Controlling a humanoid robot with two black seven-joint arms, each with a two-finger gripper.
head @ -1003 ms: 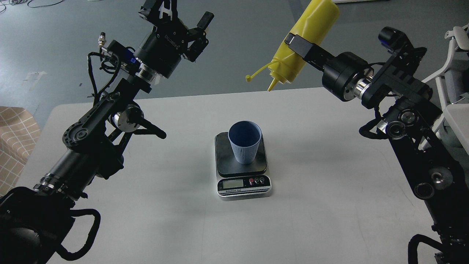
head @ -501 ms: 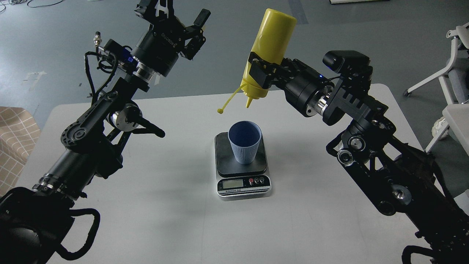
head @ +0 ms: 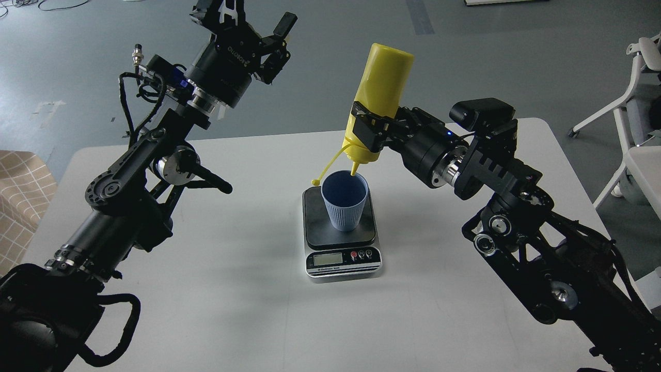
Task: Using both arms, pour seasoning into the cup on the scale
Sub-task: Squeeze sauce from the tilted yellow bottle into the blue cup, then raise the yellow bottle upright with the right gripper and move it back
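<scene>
The dusty-blue ribbed cup [head: 345,202] stands upright on the dark platform of the small scale [head: 342,254] at the table's middle. My right gripper [head: 369,130] is shut on the yellow seasoning bottle [head: 379,93], which is turned upside down. Its nozzle tip sits at the cup's far rim, and the tethered cap hangs beside the cup's left rim. My left gripper [head: 253,23] is raised high at the upper left, far from the cup, with its fingers spread and nothing in it.
The white table [head: 217,289] carries only the scale and cup. A beige checked object [head: 23,199] sits at the left edge. White chair legs [head: 627,101] stand at the right, beyond the table.
My right arm swung left and lowered the bottle from high right to over the cup, nozzle now at the rim. The left arm barely moved.
</scene>
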